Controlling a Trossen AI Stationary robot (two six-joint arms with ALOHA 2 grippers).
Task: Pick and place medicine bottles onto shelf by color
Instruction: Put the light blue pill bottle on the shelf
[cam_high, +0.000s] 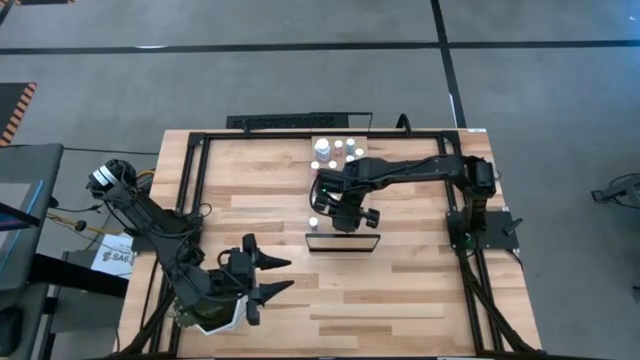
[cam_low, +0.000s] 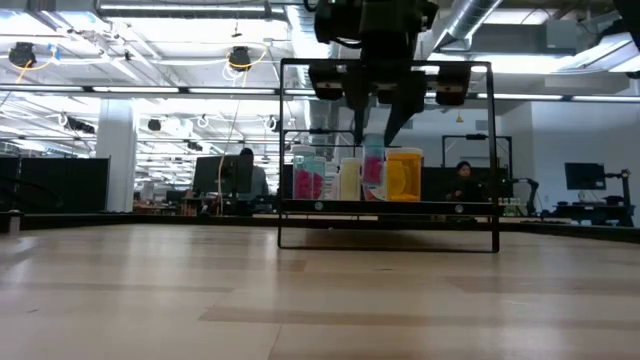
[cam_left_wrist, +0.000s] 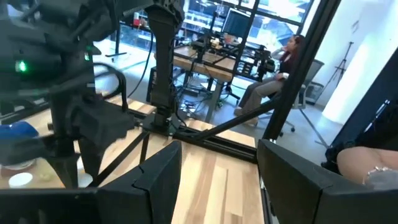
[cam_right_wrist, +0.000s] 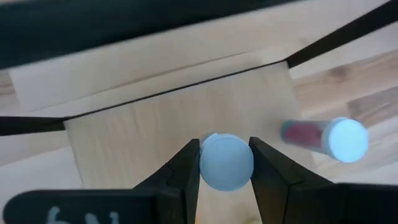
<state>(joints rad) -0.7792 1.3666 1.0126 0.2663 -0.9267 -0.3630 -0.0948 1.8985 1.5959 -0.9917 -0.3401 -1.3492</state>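
Wood table (cam_high: 400, 290); open-plan lab w/ desks behind.

Grey floor (cam_high: 560, 120) with dark tape lines, exposed ceiling ducts (cam_low: 500, 20), seated person (cam_left_wrist: 273, 74) at desks

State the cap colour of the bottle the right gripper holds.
White, on the bottle in the right gripper; right wrist view shows it best.

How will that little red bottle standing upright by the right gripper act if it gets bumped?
The red bottle looks round and stands upright on the wood, so it would probably tip rather than roll. It seems small and likely light, so a slight nudge from the right gripper, shut on a white-capped bottle, could shift it.
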